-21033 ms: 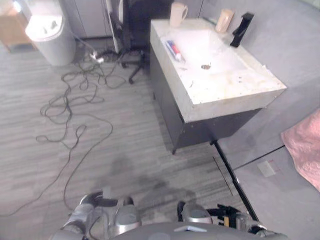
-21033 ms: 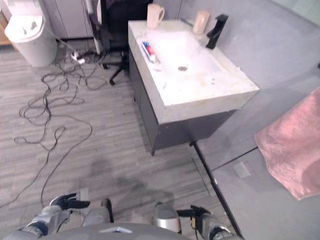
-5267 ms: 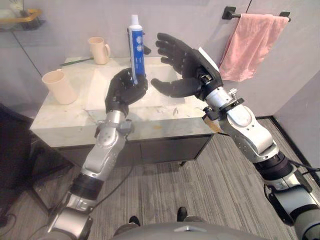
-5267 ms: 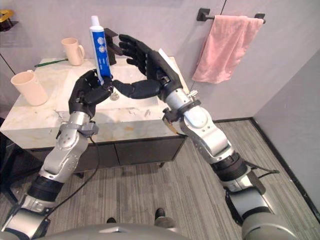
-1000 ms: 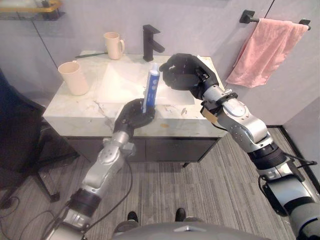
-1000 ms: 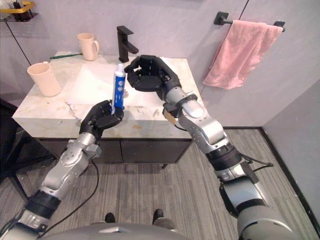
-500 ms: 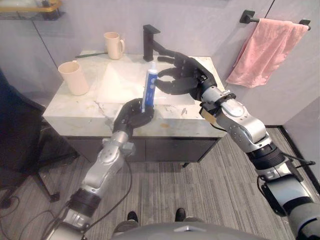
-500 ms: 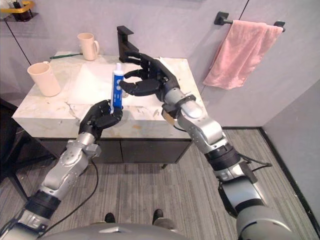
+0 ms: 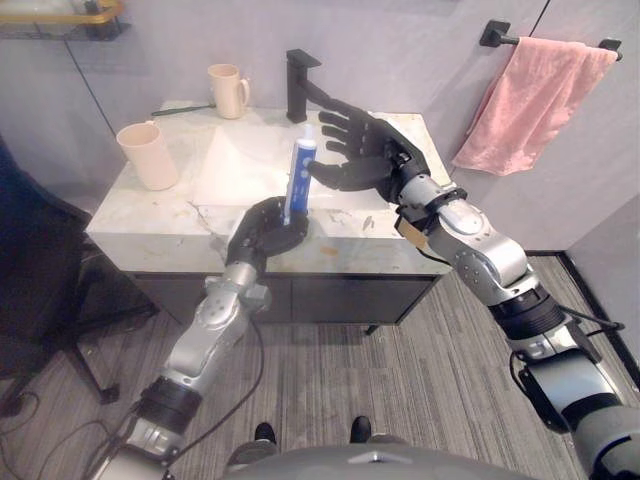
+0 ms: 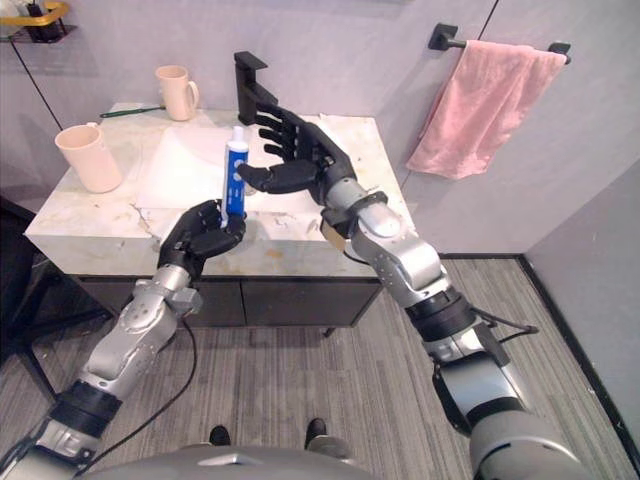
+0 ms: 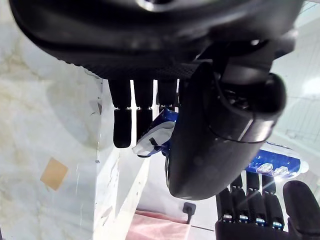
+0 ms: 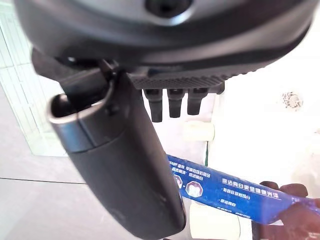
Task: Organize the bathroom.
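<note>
- The left hand [image 9: 262,229] is curled round the bottom end of the toothpaste tube [image 9: 296,180], holding it upright over the front edge of the marble counter [image 9: 150,216], white cap uppermost.
- The right hand [image 9: 362,155] hovers just beside the tube's upper half, fingers spread and straight, thumb reaching toward the tube; whether it touches cannot be told.
- Beyond both hands lies the sink basin [image 9: 240,165], with a black faucet [image 9: 297,80] at its back.
- Left of the left hand stands a beige cup [image 9: 146,155]; farther back, a mug [image 9: 229,89].
- Right of the right hand, a pink towel [image 9: 530,105] hangs from a wall bar.
</note>
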`<state>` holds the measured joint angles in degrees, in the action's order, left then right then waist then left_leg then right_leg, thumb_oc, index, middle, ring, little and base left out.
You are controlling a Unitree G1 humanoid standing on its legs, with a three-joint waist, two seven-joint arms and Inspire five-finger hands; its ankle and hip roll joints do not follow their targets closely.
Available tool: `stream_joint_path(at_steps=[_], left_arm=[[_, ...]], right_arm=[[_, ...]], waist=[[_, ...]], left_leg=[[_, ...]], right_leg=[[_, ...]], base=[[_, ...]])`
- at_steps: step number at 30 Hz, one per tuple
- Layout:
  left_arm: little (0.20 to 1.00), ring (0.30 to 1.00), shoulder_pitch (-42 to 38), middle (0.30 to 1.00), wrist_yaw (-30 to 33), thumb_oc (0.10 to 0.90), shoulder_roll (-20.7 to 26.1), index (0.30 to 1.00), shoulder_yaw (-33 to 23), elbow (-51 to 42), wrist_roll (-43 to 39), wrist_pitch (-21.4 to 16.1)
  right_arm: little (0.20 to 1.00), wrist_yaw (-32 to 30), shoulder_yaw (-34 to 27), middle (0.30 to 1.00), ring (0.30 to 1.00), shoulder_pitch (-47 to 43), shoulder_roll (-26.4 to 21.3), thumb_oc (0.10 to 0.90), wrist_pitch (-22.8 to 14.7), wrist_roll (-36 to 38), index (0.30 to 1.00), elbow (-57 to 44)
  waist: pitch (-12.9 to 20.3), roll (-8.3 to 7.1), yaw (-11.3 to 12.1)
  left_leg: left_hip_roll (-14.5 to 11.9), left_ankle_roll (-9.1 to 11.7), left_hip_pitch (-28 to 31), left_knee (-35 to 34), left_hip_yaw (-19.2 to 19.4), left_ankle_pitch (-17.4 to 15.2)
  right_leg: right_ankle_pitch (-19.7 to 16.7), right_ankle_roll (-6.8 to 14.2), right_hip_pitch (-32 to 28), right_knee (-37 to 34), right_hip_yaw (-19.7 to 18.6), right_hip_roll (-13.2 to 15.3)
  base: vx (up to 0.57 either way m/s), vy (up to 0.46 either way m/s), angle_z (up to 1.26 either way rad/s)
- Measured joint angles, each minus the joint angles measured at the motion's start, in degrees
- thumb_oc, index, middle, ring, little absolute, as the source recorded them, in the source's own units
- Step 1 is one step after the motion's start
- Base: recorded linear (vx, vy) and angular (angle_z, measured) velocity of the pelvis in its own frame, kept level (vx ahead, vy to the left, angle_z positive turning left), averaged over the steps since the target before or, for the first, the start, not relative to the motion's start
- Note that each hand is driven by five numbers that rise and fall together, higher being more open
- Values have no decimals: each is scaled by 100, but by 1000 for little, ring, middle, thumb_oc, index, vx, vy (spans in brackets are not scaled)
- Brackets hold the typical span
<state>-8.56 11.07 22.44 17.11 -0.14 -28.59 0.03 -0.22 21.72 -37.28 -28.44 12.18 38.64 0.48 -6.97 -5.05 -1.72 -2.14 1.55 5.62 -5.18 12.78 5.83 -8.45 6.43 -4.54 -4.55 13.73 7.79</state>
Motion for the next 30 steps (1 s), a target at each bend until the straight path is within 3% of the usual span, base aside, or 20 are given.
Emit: stream_joint_path(at_steps=[13, 14, 15, 16, 17, 30], left_arm=[[300, 300, 0, 300, 9, 400, -1, 300, 2, 0, 0, 0], [300, 300, 0, 300, 8, 400, -2, 300, 2, 0, 0, 0], [300, 300, 0, 300, 9, 400, -2, 300, 2, 0, 0, 0], [300, 300, 0, 300, 8, 400, -2, 300, 2, 0, 0, 0], [300, 300, 0, 300, 8, 400, -2, 300, 2, 0, 0, 0], [300, 300, 0, 300, -115, 400, -10, 300, 60, -19, 2, -1]], right_arm=[[900, 121, 190, 900, 900, 0, 190, 800, 189, 2, 900, 0], [585, 120, 190, 585, 585, 0, 190, 590, 199, 2, 585, 0], [585, 119, 190, 585, 585, 0, 190, 590, 201, 2, 585, 0], [474, 119, 190, 474, 474, 0, 190, 516, 201, 1, 474, 0], [300, 118, 190, 300, 300, 0, 190, 400, 201, 1, 300, 0], [300, -73, 200, 300, 300, 0, 176, 400, 201, -27, 300, 29]], waist=[[-2, 3, 25], [-2, 3, 23], [-2, 3, 22], [-2, 3, 20], [-2, 3, 20], [-7, 10, 9]], left_leg=[[1, 0, -4, 0, -12, 1], [1, 0, -4, 0, -12, 1], [1, 1, -4, 0, -12, 1], [0, 1, -4, 0, -12, 1], [0, 2, -4, 0, -12, 2], [-1, 2, -3, 0, -10, 2]], right_leg=[[0, 0, -2, 0, 11, 2], [0, 0, -2, 0, 11, 2], [0, 0, -2, 0, 11, 2], [0, 0, -2, 0, 11, 1], [0, 0, -2, 0, 11, 1], [0, 0, -2, 0, 9, 0]], base=[[0, 0, 0], [0, 0, 0], [0, 0, 0], [0, 0, 0], [0, 0, 0], [0, 0, 0]])
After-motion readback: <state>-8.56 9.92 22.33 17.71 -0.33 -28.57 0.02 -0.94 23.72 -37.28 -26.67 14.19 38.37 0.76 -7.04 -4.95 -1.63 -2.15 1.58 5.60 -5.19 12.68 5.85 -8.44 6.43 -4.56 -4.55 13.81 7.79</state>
